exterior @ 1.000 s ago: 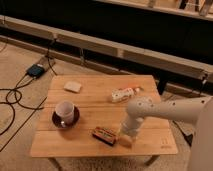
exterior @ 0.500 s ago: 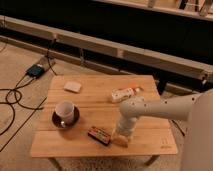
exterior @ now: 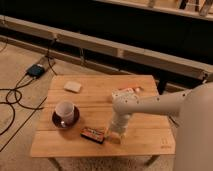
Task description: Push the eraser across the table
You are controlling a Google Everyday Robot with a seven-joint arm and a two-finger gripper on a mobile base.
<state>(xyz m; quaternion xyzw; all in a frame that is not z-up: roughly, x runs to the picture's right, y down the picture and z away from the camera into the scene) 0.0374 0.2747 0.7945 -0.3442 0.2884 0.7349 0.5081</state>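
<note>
The eraser [exterior: 93, 134], a small dark block with an orange-brown top, lies near the front edge of the bamboo-coloured table [exterior: 145, 136], right of the cup. My gripper [exterior: 114, 136] hangs from the white arm reaching in from the right. It is down at the table top, just right of the eraser's right end and close against it.
A white cup on a dark saucer [exterior: 65, 113] stands at the left front. A pale square pad [exterior: 72, 86] lies at the back left. A white tube-like package with an orange tip [exterior: 125, 92] lies behind the arm. Cables and a small box [exterior: 36, 70] lie on the floor left.
The gripper has moved left along the table's front, and the eraser has slid left with it, closer to the cup.
</note>
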